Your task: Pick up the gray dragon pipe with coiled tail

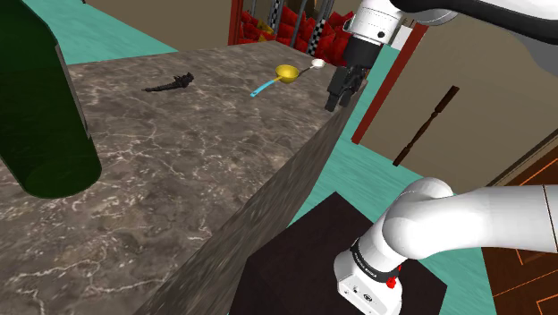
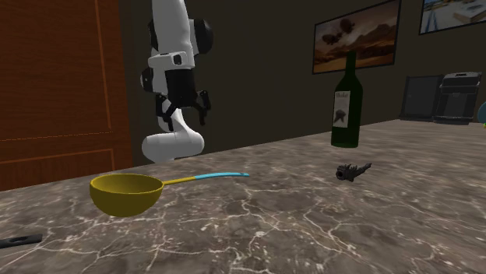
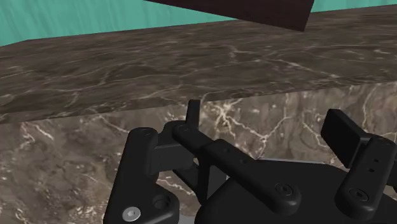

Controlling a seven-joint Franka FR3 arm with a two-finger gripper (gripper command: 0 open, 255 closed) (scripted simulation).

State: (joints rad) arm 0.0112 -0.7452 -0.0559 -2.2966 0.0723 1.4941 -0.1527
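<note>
Dark brown marble surface [image 1: 179, 179] with pale veins, above a teal floor [image 3: 95, 16]. Just off one edge of that surface, hanging from the white arm [image 1: 465, 224]: all-black two-finger claw [image 1: 336, 100], open, fingers [image 3: 145, 168] well apart and clasping nothing. Faces the surface's veined side wall in the wrist view. Nearest the claw on the marble top: yellow round-bowled ladle with a light blue handle. Just beside that, a little farther from the claw: small pale spoon-shaped thing. Farther still, past the ladle and well apart from the claw: small dark gray dragon-shaped pipe [image 2: 352, 170], lying flat on the surface, touched by nothing. Farthest from the claw, beyond the pipe: upright dark green wine bottle [image 2: 346, 101] with a pale label. Low beside the surface, under the arm: dark box stand [image 1: 304, 242].
</note>
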